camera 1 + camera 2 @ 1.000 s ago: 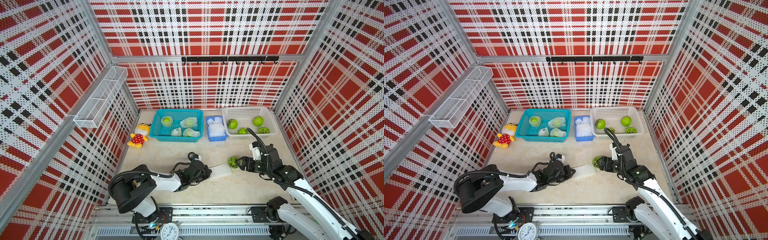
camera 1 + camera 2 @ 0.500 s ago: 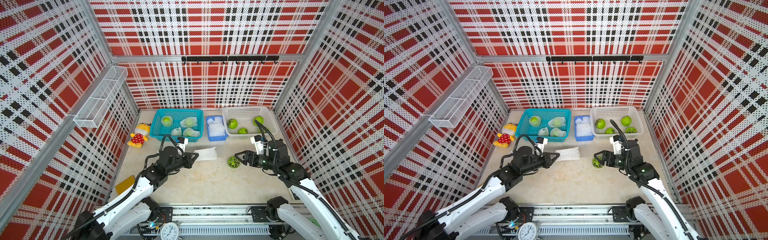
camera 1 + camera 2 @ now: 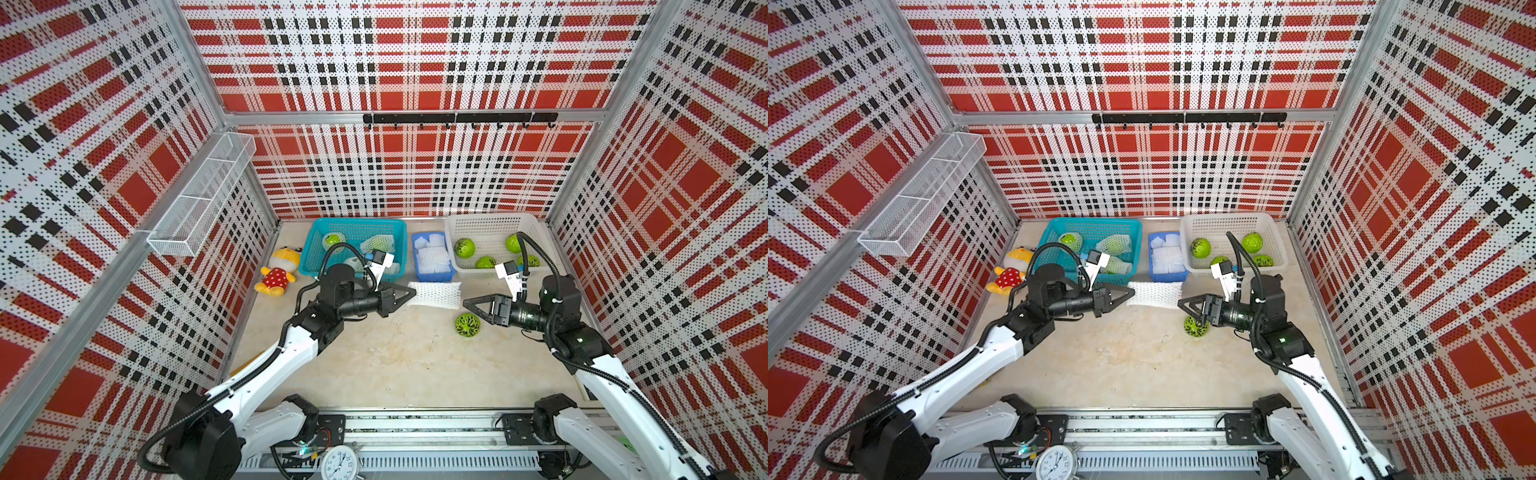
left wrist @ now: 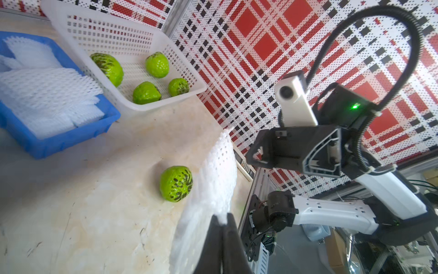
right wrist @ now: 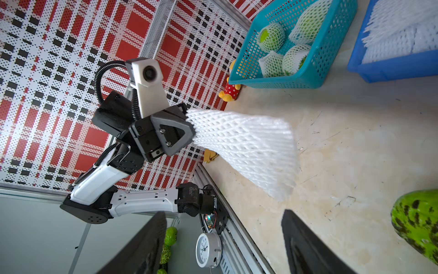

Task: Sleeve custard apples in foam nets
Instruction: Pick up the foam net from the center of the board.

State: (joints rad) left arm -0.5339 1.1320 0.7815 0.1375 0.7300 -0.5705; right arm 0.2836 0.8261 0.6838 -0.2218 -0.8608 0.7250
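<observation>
- Net position is the main change. A second ago the foam net (image 3: 434,294) lay low on the bench (image 3: 395,365), close to the loose custard apple (image 3: 468,325). Now we see it carried up and back, stretched out flat in the air between the two hands.
- We see the left hand (image 3: 411,293) pressed together on one end of the net, pinching it. Its wrist view shows the mesh trailing out from the closed tips.
- The right hand (image 3: 467,302) was right beside the fruit a second ago and now points at the net's free end. Its fingers (image 5: 305,244) stand spread and hold nothing, and a small gap separates them from the mesh.
- The loose custard apple rests alone on the bench, well below the right hand, and neither hand touches it.
- Four bare fruits wait in the white basket (image 3: 490,218), sleeved ones lie in the teal basket (image 3: 357,226), and spare nets fill the blue tray (image 3: 434,277).
- We judge this to be a set-up for opening the sleeve. The right hand probably has to take the free end so the tube can be spread. The fruit on the bench is not yet sleeved, and the soft mesh looks flattened, so finding its mouth may be fiddly.
</observation>
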